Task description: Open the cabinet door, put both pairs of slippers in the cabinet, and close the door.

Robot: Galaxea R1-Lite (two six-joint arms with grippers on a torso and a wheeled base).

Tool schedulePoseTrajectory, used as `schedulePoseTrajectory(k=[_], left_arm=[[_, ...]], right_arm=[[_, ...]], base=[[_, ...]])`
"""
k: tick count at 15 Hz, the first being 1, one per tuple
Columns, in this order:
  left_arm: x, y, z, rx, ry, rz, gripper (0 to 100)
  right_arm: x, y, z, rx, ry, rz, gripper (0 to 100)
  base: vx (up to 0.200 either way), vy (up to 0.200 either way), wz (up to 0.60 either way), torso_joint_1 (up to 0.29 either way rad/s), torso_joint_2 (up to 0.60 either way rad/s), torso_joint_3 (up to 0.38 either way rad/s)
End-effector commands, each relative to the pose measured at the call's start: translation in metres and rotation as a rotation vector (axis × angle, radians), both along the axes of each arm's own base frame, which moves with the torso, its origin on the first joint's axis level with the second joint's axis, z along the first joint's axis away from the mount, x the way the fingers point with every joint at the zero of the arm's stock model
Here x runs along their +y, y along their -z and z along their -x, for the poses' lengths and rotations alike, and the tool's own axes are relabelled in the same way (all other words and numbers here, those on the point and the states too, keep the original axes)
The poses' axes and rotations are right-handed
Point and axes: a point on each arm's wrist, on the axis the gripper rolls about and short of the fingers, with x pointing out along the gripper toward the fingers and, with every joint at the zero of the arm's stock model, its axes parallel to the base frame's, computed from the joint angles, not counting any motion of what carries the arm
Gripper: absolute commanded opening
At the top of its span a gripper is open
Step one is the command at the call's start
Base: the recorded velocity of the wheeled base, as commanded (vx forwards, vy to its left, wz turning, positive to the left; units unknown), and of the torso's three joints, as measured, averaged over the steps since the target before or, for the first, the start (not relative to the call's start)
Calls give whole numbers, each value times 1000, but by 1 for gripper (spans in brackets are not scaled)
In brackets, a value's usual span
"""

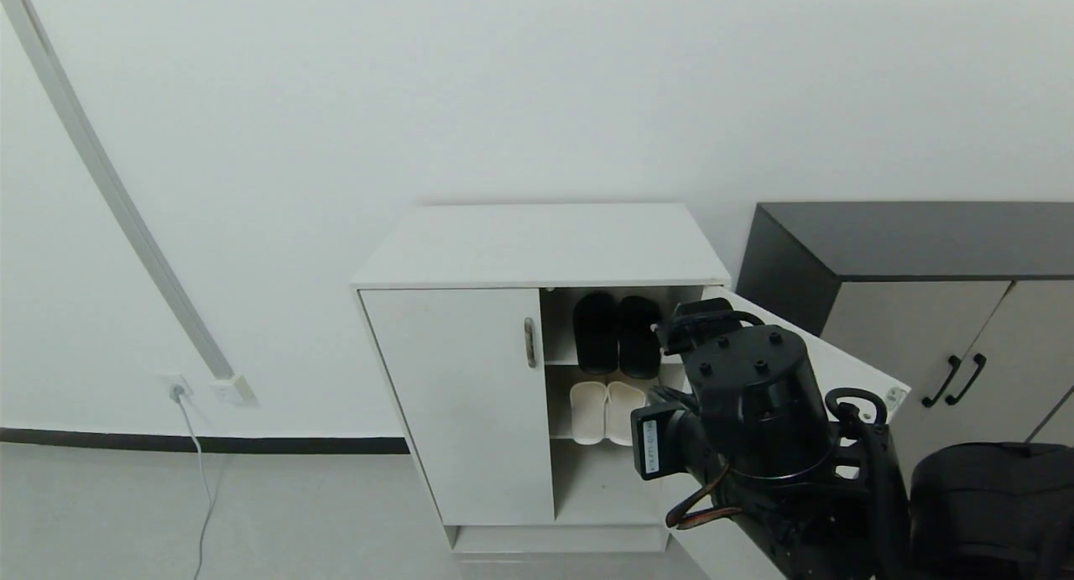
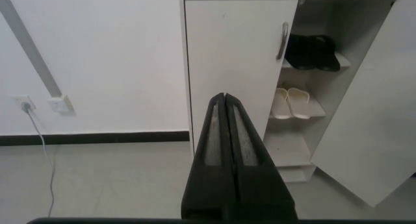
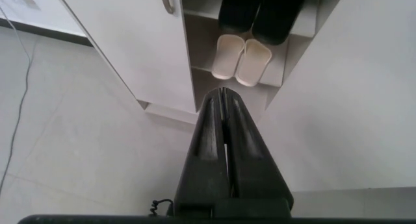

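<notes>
Since both pairs of slippers already sit inside the cabinet (image 1: 537, 244), only its open door (image 1: 839, 362) is left to close.
The black slippers (image 1: 617, 332) lie on the upper shelf and the white slippers (image 1: 606, 412) on the shelf below. The right-hand door stands swung out. The left gripper (image 2: 224, 97) and the right gripper (image 3: 223, 91) each have their fingers pressed together, holding nothing. The door is probably a light, stiff, smooth hinged panel. A flat push on its outer face near the free edge should swing it shut.
</notes>
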Motion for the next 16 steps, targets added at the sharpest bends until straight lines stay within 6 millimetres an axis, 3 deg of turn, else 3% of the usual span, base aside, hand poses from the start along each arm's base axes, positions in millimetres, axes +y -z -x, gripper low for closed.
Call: schedulePoseTrajectory(k=[1, 11, 16], left_arm=[[0, 0, 0, 1, -1, 0, 0], [0, 0, 0, 1, -1, 0, 0], [0, 0, 0, 1, -1, 0, 0]], right_arm=[[0, 1, 0, 1, 0, 2, 0], [-1, 2, 0, 2, 3, 3, 0], [-2, 4, 0, 5, 3, 11, 0]], base=[[0, 0, 0, 246, -574, -325], [0, 0, 0, 221, -490, -274], [0, 0, 0, 28, -61, -27]])
